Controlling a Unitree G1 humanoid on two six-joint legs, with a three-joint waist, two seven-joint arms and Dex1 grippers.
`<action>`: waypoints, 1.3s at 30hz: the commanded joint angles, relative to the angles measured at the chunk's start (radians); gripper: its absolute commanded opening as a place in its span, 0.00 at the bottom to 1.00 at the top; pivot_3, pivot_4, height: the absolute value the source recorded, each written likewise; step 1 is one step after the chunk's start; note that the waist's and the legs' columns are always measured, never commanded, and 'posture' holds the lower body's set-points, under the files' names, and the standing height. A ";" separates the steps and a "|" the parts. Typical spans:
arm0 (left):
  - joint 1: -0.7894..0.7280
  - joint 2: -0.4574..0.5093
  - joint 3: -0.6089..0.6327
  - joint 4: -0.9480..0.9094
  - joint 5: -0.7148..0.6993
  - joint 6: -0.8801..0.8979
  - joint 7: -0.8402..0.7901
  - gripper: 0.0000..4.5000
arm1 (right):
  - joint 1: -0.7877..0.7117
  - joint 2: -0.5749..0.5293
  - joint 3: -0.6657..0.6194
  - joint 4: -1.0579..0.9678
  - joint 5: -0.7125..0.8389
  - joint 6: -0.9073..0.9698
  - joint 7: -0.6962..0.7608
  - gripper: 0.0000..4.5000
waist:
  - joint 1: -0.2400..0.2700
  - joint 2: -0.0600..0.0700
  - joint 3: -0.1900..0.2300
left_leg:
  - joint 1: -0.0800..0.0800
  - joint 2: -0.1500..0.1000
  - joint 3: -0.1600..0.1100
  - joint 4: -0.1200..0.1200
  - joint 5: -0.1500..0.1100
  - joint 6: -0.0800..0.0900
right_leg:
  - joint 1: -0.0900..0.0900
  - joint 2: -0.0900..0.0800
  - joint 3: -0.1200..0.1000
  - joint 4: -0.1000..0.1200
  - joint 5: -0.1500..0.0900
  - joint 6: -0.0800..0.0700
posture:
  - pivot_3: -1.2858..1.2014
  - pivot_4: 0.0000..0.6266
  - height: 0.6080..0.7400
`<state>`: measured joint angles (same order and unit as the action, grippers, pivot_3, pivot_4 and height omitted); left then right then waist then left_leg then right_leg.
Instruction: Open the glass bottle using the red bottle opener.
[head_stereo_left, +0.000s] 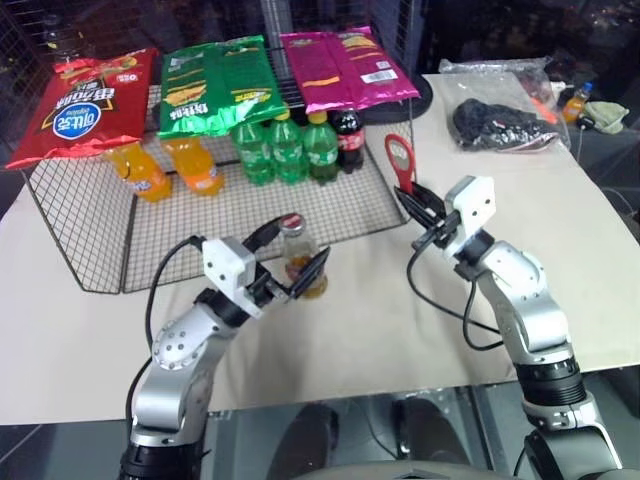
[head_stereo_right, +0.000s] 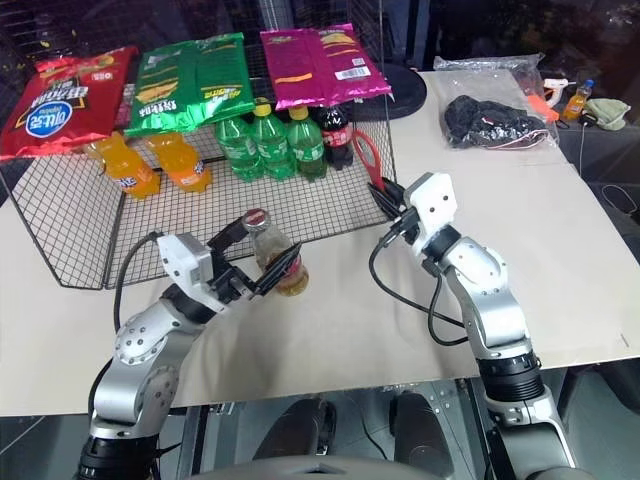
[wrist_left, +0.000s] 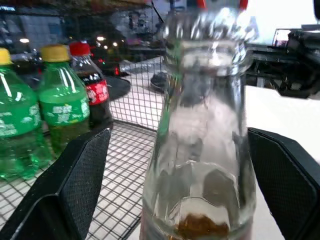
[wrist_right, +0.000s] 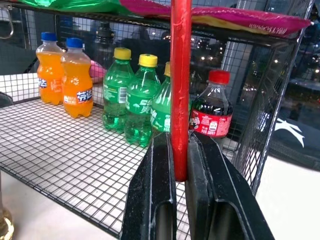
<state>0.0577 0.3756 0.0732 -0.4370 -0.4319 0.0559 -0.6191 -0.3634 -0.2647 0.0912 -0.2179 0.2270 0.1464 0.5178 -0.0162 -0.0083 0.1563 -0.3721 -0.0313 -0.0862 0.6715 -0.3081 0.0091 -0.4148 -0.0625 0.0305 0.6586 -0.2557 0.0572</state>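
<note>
While the left gripper (head_stereo_left: 288, 262) stands wide with a finger on each side of the glass bottle (head_stereo_left: 301, 262) on the near table, it should close firmly before the right gripper (head_stereo_left: 420, 207), clamped on the red bottle opener (head_stereo_left: 400, 160) farther right, hooks the cap.

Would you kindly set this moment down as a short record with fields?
Glass bottle: upright on the table, cap on, between the left claw's fingers
Left claw: open, a finger on either side of the bottle, gaps visible in the wrist view
Red bottle opener: ring end up, handle clamped
Right claw: shut on the opener, apart from the bottle
Wire rack: behind, holding orange, green and cola bottles
</note>
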 joint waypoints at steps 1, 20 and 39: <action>0.019 -0.008 0.013 -0.064 -0.042 -0.026 -0.015 0.98 | -0.005 0.002 -0.005 -0.014 0.008 -0.028 0.012 0.00 | 0.000 0.000 0.000 | 0.000 0.000 0.000 0.000 0.000 0.000 | 0.000 0.000 0.000 0.000 0.000 0.000 | 0.52 0.24 1.00; 0.033 -0.020 -0.006 -0.077 -0.071 -0.067 -0.054 0.48 | -0.036 0.015 0.003 0.033 0.005 -0.042 0.046 0.00 | 0.000 0.000 0.000 | 0.000 0.000 0.000 0.000 0.000 0.000 | 0.000 0.000 0.000 0.001 0.000 0.000 | 0.52 0.24 1.00; 0.047 -0.037 -0.031 -0.005 -0.011 -0.141 -0.051 0.25 | -0.032 0.005 0.117 0.014 -0.070 -0.124 0.111 0.00 | 0.001 0.000 0.000 | 0.002 0.000 0.000 0.000 0.000 0.000 | 0.001 0.000 0.000 0.001 0.000 0.000 | 0.52 0.24 1.00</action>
<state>0.0938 0.3407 0.0652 -0.4550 -0.4549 -0.0782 -0.6588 -0.3975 -0.2538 0.1755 -0.1689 0.1840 0.0766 0.6051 -0.0148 -0.0082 0.1559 -0.3704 -0.0317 -0.0857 0.6720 -0.3081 0.0092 -0.4137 -0.0623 0.0307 0.6595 -0.2557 0.0572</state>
